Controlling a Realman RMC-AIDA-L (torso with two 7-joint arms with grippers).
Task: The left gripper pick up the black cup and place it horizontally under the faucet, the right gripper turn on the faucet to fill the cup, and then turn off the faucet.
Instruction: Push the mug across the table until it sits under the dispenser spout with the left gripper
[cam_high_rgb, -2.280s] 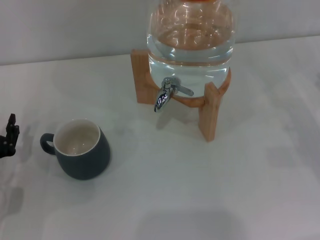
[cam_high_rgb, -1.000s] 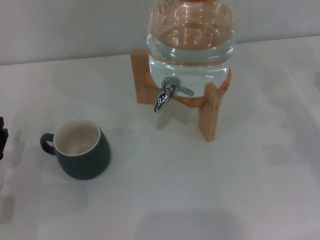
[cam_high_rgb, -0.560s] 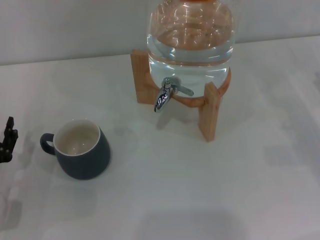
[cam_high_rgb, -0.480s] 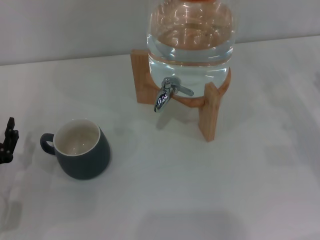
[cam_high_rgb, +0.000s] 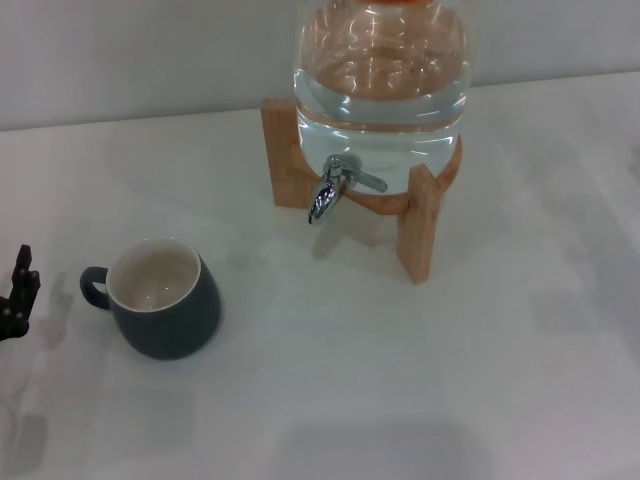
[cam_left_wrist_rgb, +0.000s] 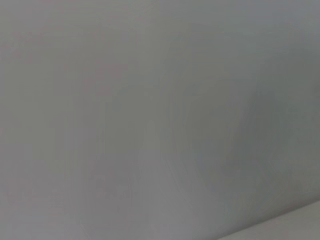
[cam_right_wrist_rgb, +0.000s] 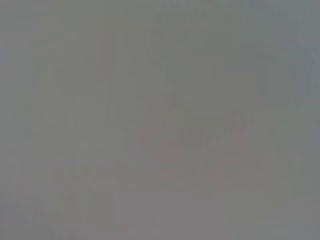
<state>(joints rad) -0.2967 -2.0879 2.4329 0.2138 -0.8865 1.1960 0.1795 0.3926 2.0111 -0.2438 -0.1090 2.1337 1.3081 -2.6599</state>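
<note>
Mug, the black cup (cam_high_rgb: 162, 298), rounded ceramic, upright near the left gripper (cam_high_rgb: 18, 298), jaws unreadable

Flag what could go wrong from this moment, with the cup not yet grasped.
1. The left gripper is barely in view at the table's left edge, on the handle side of the black cup; approaching from there, it may knock the handle and turn or push the cup.
2. The faucet sits low between the wooden stand's legs, so the cup may bump the spout or a leg going under.
</note>
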